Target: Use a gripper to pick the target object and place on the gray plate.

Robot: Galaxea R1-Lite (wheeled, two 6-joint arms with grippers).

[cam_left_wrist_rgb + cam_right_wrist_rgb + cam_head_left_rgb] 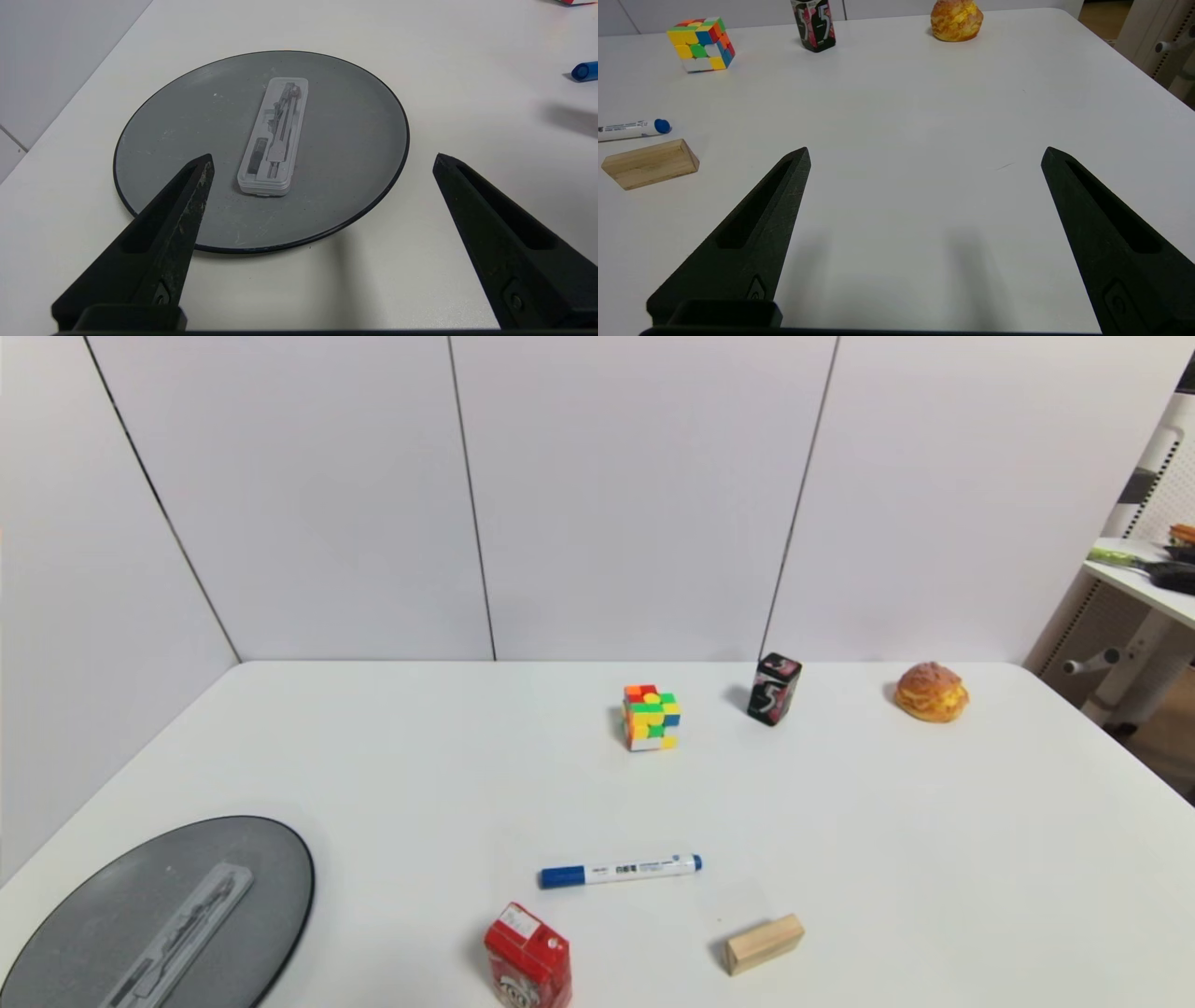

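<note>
One slim translucent gray plastic case (273, 137) lying flat on one round dark gray plate (355, 140) | my left gripper (322, 161) hovering nearby, jaws wide, holding nothing | my right gripper (924, 156) likewise, over white worktop (901, 102)

My head camera looks forward and down across the desk (934, 859) to the wall panels, from well back. My left wrist camera sits behind the left hand (322, 158), low and close, facing the gray plate (187, 121), which the head view catches at its near left corner (271, 859). My right wrist camera looks past the right hand (924, 154) over the desk's right side. It shares the cube (701, 44), the marker (630, 130) and the wooden block (649, 163) with the head view.
</note>
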